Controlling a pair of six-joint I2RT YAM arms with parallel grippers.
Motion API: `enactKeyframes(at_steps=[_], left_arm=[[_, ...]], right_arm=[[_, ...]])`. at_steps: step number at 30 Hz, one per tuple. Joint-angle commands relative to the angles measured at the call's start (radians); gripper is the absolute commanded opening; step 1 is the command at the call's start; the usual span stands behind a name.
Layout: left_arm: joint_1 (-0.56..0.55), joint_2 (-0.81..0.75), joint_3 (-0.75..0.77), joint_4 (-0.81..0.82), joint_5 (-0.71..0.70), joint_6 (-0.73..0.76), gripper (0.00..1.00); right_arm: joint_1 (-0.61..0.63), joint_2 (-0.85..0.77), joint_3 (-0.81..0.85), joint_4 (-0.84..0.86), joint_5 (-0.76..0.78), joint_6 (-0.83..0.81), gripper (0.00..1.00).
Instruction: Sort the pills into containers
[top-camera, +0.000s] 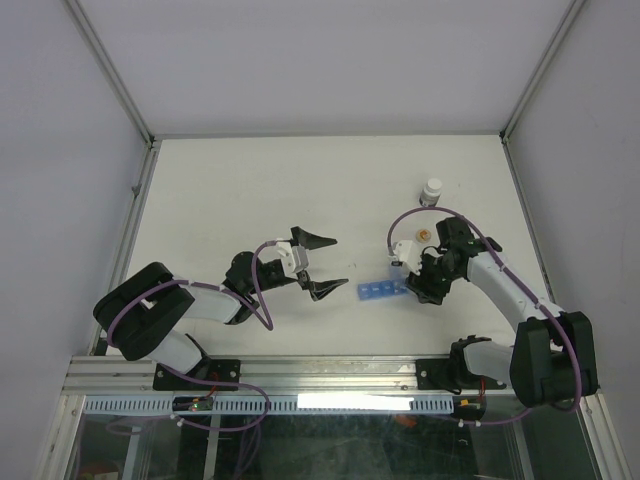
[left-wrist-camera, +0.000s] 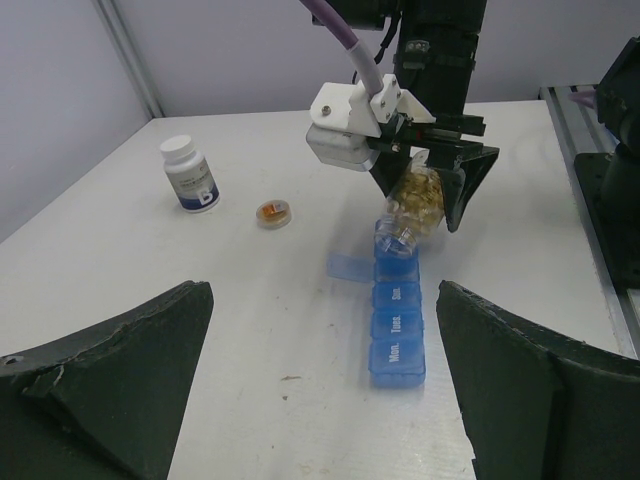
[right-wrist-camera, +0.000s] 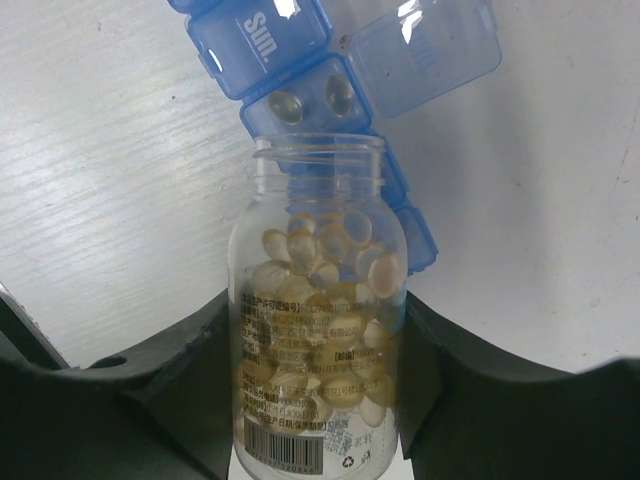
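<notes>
Progress looked slight: in the right wrist view one compartment of the blue pill organizer (right-wrist-camera: 265, 45) stood with its lid (right-wrist-camera: 425, 48) flipped open toward the upper right of the frame. Two pale yellow pills (right-wrist-camera: 338, 93) lay inside it, while the neighbouring compartment marked "Sun." at the top edge was shut. The right claw (left-wrist-camera: 422, 190) was clamped on a clear, uncapped pill bottle (right-wrist-camera: 318, 330), its fingers pressed against both sides of the labelled body. The bottle was tipped with its mouth toward the open compartment, just above it, and a good heap of pills sat inside. In the left wrist view the organizer ran down the middle of the frame, lying on the white counter (top-camera: 250, 190), and the compartments nearer the camera, with day labels on them, were closed; whether anything lay in them I could not tell. The left claw (top-camera: 336, 262) held nothing, its fingers spread wide apart, just to the left of the organizer in the overhead view and apart from it. At the upper left of the left wrist view a white-capped bottle (left-wrist-camera: 190, 173) stood upright. A small round cap (left-wrist-camera: 273, 212) with something orange in it lay near it, and both were well apart from the organizer. My judgement was that one compartment was started and the rest waited to be opened and filled.
</notes>
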Motion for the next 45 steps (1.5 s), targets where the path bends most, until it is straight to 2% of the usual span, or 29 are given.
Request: enactKeyframes(at_steps=[1, 7, 12, 17, 19, 22, 24, 25, 27, 31, 32, 34, 39, 45], left_arm=[[0.008, -0.003, -0.006, 0.069, 0.037, 0.013, 0.99], [0.009, 0.002, -0.01, 0.116, 0.028, -0.036, 0.99], [0.018, -0.007, 0.039, 0.046, -0.055, -0.192, 0.99], [0.016, -0.029, 0.067, -0.029, -0.047, -0.366, 0.99], [0.005, -0.044, 0.078, -0.071, -0.046, -0.387, 0.99], [-0.011, -0.054, 0.12, -0.179, -0.063, -0.428, 0.96], [-0.013, -0.055, 0.13, -0.177, -0.061, -0.503, 0.94], [-0.012, -0.06, 0.126, -0.158, -0.056, -0.538, 0.93], [-0.012, -0.068, 0.115, -0.105, -0.058, -0.614, 0.92], [-0.022, -0.137, 0.115, -0.032, -0.095, -0.72, 0.93], [-0.029, -0.142, 0.123, -0.022, -0.113, -0.734, 0.94], [-0.043, -0.137, 0.15, -0.025, -0.156, -0.741, 0.95], [-0.065, -0.047, 0.287, -0.099, -0.232, -0.789, 0.96], [-0.122, 0.027, 0.384, -0.159, -0.333, -0.727, 0.97]], right_arm=[[-0.006, -0.014, 0.025, 0.005, -0.035, 0.005, 0.0], [-0.042, -0.07, 0.031, 0.004, -0.107, -0.005, 0.0], [-0.094, -0.19, 0.042, 0.023, -0.219, -0.002, 0.0], [-0.116, -0.304, 0.085, 0.13, -0.336, 0.094, 0.0], [-0.114, -0.308, 0.127, 0.188, -0.403, 0.183, 0.0], [-0.123, -0.286, 0.178, 0.331, -0.545, 0.392, 0.0], [-0.148, -0.28, 0.167, 0.486, -0.676, 0.547, 0.0], [-0.161, -0.281, 0.146, 0.614, -0.758, 0.643, 0.0], [-0.186, -0.284, 0.077, 0.884, -0.824, 0.869, 0.0], [-0.25, -0.299, -0.131, 1.449, -0.847, 1.294, 0.0], [-0.269, -0.307, -0.172, 1.548, -0.836, 1.331, 0.0], [-0.305, -0.325, -0.207, 1.616, -0.82, 1.385, 0.0], [-0.337, -0.35, -0.237, 1.642, -0.796, 1.399, 0.0], [-0.372, -0.377, -0.228, 1.609, -0.799, 1.402, 0.0]])
